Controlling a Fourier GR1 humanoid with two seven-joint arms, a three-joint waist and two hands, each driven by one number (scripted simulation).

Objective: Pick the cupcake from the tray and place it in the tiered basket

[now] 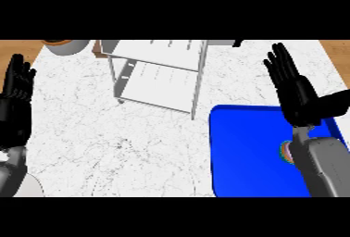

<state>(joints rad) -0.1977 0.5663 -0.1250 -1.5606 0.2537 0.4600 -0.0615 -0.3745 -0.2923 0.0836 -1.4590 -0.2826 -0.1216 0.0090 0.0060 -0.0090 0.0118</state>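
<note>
White marble-patterned counter point(103, 139) with fine grey veining; wood-toned strips show at its far left and right edges. Tiered basket point(160, 71) stands at the far centre: thin metal frame, flat white rectangular shelves one above the other. Flat, glossy blue tray point(246, 152) with rounded corners lies at the near right. Cupcake point(286, 151) sits on the tray toward its right side, mostly hidden behind the right forearm; only a small rounded sliver of pinkish and green shows. Right hand point(294, 90), black, is above the tray's far right corner, fingers straight and together, thumb out to the side, holding nothing. Left hand point(15, 99) rests at the left edge, fingers straight, empty. A grey round pot point(68, 45) with brown contents stands at the far left.
</note>
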